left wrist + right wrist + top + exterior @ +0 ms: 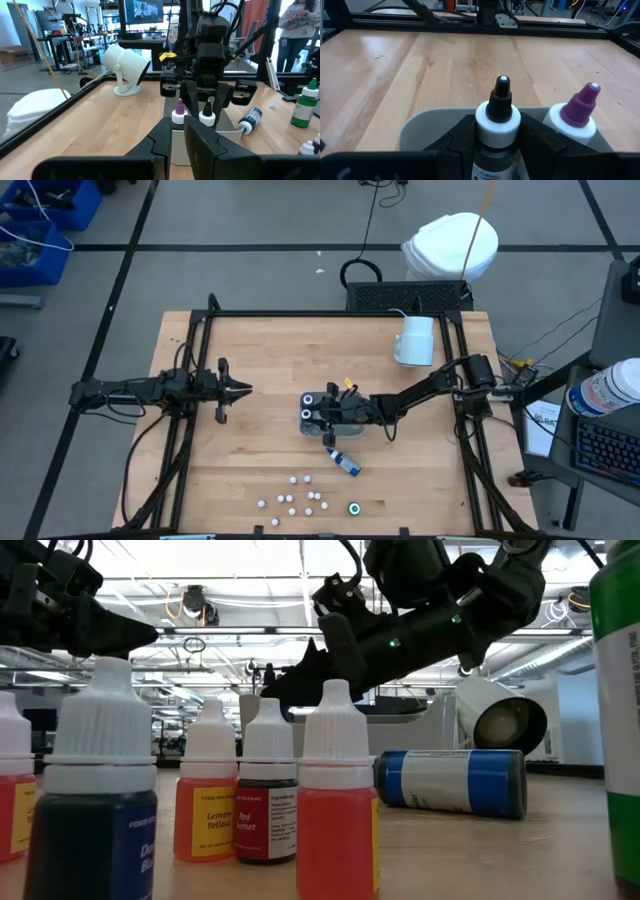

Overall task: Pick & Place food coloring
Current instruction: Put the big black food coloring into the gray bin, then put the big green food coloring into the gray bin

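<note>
My right gripper (322, 412) is over the grey tray (308, 428) at the table's middle, shut on a bottle with a white collar and a black nozzle (498, 102). A purple-tipped bottle (580, 110) stands beside it in the tray. Both also show in the left wrist view, the black-tipped one (207, 116) and the purple-tipped one (178, 113). Several white-capped dropper bottles (300, 500) stand near the front edge; up close, red, yellow and blue ones (335, 810) show. A blue bottle (346, 464) lies on its side. My left gripper (245, 390) hovers left of the tray, slightly open and empty. My right gripper pinches the black-nozzled bottle between its two fingers, just below the white collar (497, 131). The fingers (540, 140) come from the table's right, slanting down. The bottle is upright inside the tray (420, 130); its foot is hidden, so whether it stands on the tray floor cannot be told.
A large white lamp (415, 340) is at the far right of the table. A green bottle (354, 507) stands by the dropper bottles at the front. Bare wood lies between my left gripper and the tray. A person (300, 30) stands beyond the table.
</note>
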`<action>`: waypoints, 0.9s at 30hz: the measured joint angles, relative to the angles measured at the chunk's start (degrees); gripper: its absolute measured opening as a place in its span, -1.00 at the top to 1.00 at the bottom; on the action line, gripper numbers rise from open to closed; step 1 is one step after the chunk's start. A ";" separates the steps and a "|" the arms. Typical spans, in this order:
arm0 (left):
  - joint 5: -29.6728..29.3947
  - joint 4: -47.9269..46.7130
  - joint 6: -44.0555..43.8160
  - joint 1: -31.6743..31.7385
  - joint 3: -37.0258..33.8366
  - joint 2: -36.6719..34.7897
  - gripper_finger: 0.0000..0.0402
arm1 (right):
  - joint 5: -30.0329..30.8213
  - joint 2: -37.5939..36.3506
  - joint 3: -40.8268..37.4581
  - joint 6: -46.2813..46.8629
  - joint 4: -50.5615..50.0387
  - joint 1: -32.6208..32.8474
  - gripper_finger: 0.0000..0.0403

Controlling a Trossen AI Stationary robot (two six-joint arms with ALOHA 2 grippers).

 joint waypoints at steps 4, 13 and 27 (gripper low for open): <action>0.00 -0.04 -0.11 0.00 0.02 0.00 0.71 | -0.02 0.08 -0.02 -0.02 1.19 0.00 0.38; 0.00 -0.02 -0.11 0.00 0.02 -0.01 0.71 | -0.06 -1.06 -0.20 0.12 0.50 0.00 0.13; 0.04 -0.11 0.11 0.00 0.01 0.01 0.71 | -0.10 -5.94 -0.23 -0.37 -0.19 0.02 -0.15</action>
